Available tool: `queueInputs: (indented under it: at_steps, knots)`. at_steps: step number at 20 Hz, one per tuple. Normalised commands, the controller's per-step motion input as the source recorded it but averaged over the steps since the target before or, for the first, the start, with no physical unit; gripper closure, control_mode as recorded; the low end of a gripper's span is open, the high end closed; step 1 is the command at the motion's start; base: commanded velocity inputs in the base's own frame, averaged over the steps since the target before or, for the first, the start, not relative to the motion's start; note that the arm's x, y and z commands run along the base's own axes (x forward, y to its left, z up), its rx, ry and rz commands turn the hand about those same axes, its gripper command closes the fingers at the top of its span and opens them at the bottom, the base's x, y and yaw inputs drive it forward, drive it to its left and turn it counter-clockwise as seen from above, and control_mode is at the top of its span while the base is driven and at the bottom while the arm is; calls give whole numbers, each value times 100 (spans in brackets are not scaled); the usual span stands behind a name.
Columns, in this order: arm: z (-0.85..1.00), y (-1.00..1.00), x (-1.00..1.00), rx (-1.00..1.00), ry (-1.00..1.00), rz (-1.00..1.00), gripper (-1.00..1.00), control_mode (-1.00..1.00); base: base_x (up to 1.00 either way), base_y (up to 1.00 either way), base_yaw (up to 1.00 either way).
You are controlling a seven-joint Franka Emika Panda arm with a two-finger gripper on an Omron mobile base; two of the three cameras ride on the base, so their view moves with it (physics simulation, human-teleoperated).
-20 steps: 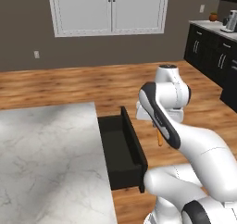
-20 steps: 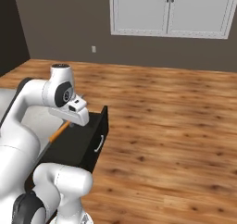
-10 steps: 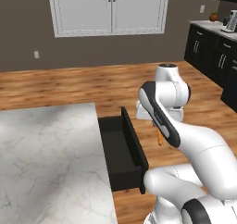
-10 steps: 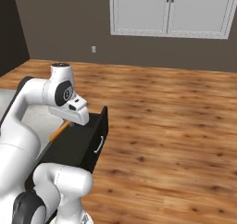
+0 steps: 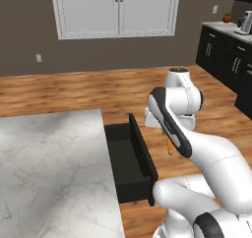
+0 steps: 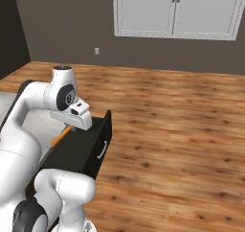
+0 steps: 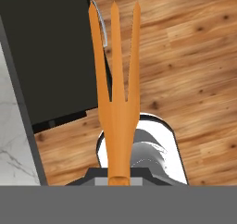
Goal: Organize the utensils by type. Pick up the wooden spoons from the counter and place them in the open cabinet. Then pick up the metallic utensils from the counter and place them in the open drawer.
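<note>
My gripper (image 5: pixel 166 133) is shut on the handle end of a bright orange metallic utensil (image 5: pixel 170 146), a three-tined fork. In the hand view the orange fork (image 7: pixel 115 75) points away from the hand, its tines lying over the front edge of the open drawer (image 7: pixel 51 56) and the wood floor beside it. The open drawer (image 5: pixel 125 158) has a flat black inside and juts out from the white marble counter (image 5: pixel 49 168). In the right base view the gripper (image 6: pixel 71 126) hangs beside the drawer (image 6: pixel 98 145), with the fork (image 6: pixel 61 136) slanting down from it.
Wood floor (image 6: pixel 182 130) spreads out beyond the drawer front. White double doors (image 5: pixel 115 11) stand in the far wall. Black base cabinets (image 5: pixel 231 60) with small items on top line the right side.
</note>
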Motion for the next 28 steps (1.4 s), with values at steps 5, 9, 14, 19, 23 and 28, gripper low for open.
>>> queueInputs:
  at_steps: [5, 9, 14, 19, 23, 28]
  knots:
    - [-1, 0, 4, 0, 0, 2, 100, -100, 2, 0, 1]
    - [-5, -4, 30, 0, 0, 8, 100, -100, 0, 0, 0]
    - [-23, 3, 51, 0, 0, 5, 100, -100, 0, 0, 0]
    - [-34, 17, 66, 0, 0, 0, 100, -100, 0, 0, 0]
    - [-42, 26, 64, 0, 0, 0, 100, -100, 0, 0, 0]
    - [-52, 17, 43, 0, 3, 0, 100, -100, 0, 0, 0]
